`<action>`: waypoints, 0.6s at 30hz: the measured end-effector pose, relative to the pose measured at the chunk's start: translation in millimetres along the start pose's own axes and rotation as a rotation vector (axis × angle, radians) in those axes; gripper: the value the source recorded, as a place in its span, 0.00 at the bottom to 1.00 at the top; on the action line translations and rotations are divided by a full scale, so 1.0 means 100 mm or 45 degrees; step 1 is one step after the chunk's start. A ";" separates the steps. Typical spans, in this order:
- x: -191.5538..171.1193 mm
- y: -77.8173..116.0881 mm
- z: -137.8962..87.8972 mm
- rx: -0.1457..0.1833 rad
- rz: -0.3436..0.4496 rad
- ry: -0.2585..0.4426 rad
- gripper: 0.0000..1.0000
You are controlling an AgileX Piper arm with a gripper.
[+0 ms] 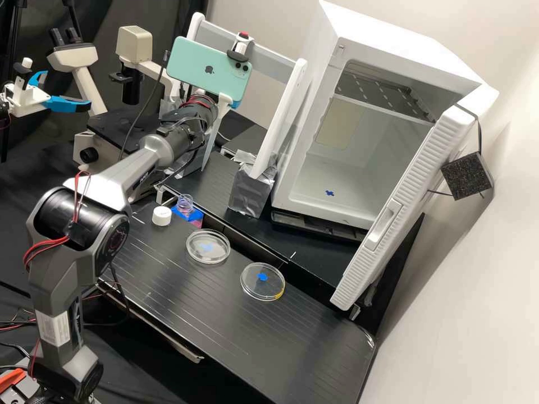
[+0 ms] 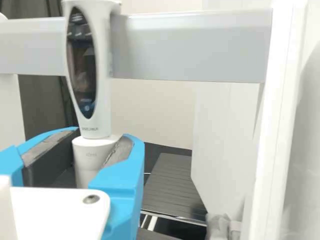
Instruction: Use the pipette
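Observation:
In the high view my gripper (image 1: 236, 104) is at the white rack, mostly behind a mint-green phone; one bit of blue shows under the phone's corner. The pipette (image 1: 243, 37) rises there above the phone with a red top. In the wrist view my gripper (image 2: 101, 141) is shut on the pipette (image 2: 104, 92), its fingers on either side of the pale section below the dark display. The pipette stands upright at the rack's grey crossbar (image 2: 190, 47). Its lower end is hidden. On the bench sit two clear petri dishes (image 1: 208, 260) (image 1: 247, 290) and an open bottle (image 1: 185, 202).
A white cap (image 1: 161, 215) lies beside the bottle. Right of the rack (image 1: 279, 120) stands a white incubator (image 1: 387, 47), its door (image 1: 401, 216) open. A microscope (image 1: 135, 45) is behind the arm. In the wrist view the rack's white side post (image 2: 275, 120) rises beside the gripper.

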 end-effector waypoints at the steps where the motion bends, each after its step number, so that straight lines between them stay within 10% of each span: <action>1: 0.00 0.00 0.00 0.000 0.008 -0.002 1.00; 18: -0.27 -0.09 0.20 0.030 0.053 -0.078 1.00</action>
